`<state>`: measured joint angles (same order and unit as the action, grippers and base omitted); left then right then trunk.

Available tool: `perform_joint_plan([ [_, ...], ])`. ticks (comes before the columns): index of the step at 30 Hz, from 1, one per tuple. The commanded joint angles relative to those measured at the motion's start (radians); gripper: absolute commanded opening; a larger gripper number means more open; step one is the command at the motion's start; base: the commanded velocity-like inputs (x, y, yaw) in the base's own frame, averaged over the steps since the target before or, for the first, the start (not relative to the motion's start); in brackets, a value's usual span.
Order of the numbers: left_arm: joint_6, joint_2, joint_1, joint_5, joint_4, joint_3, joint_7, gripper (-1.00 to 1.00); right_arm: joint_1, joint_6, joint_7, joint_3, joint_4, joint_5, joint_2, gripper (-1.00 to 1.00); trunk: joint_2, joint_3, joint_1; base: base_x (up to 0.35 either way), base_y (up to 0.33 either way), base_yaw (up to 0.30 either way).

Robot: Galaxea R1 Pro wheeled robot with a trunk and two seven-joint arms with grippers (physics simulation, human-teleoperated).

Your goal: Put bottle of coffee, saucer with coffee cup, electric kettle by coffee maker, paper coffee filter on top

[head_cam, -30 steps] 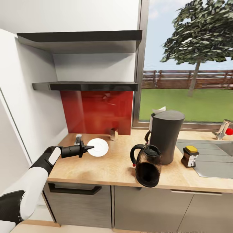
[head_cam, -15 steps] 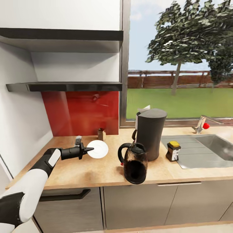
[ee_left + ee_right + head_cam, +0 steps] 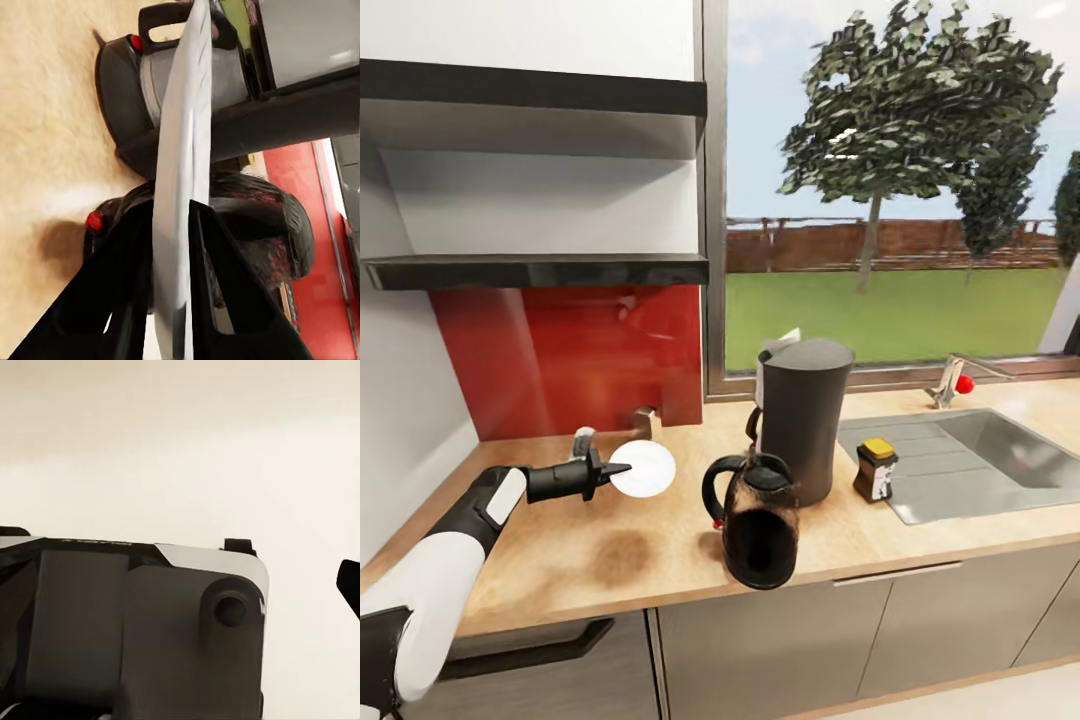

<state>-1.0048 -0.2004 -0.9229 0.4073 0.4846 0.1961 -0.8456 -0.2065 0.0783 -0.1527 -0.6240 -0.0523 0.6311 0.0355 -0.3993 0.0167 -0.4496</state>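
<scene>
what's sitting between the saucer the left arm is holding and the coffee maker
In the head view, the electric kettle sits partly in that stretch, a little nearer the counter's front edge, between the saucer in the left pincer and the coffee maker; otherwise bare countertop.

No readable text is showing anywhere; the label on the coffee bottle [image 3: 875, 472] is appearing too small and blurred to make out.

Paper filter [image 3: 788, 339] mostly hidden behind coffee maker [image 3: 803, 418].
</scene>
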Motion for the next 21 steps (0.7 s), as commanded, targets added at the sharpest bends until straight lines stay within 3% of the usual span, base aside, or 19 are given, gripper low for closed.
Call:
perform_joint_plan([
  [1, -0.002, -0.002, 0.000, -0.005, 0.000, 0.004, -0.004, -1.00, 0.000, 0.003, -0.004, -0.007, 0.001, 0.011, 0.001, 1.00, -0.001, 0.000, 0.000, 0.066, 0.022, -0.010],
  [4, -0.002, -0.014, 0.001, -0.005, 0.000, 0.004, -0.004, -1.00, -0.001, 0.003, -0.004, -0.006, 0.000, 0.011, 0.002, 1.00, -0.001, 0.000, 0.000, 0.029, 0.010, -0.004],
  [11, 0.001, -0.069, 0.001, -0.006, -0.004, 0.003, -0.001, -1.00, -0.001, 0.004, -0.004, -0.006, -0.001, 0.012, 0.001, 1.00, -0.001, 0.000, 0.000, 0.003, 0.001, -0.001],
  [17, 0.055, -0.074, 0.043, -0.004, -0.005, 0.004, 0.093, -1.00, -0.001, 0.004, -0.004, 0.000, 0.000, 0.012, 0.001, 1.00, -0.001, 0.000, 0.000, 0.000, 0.000, 0.000],
  [21, 0.086, -0.071, 0.054, -0.004, -0.009, 0.005, 0.115, -1.00, -0.001, 0.003, -0.004, 0.026, 0.001, 0.012, 0.002, 1.00, -0.001, 0.000, 0.000, 0.000, 0.000, -0.078],
])
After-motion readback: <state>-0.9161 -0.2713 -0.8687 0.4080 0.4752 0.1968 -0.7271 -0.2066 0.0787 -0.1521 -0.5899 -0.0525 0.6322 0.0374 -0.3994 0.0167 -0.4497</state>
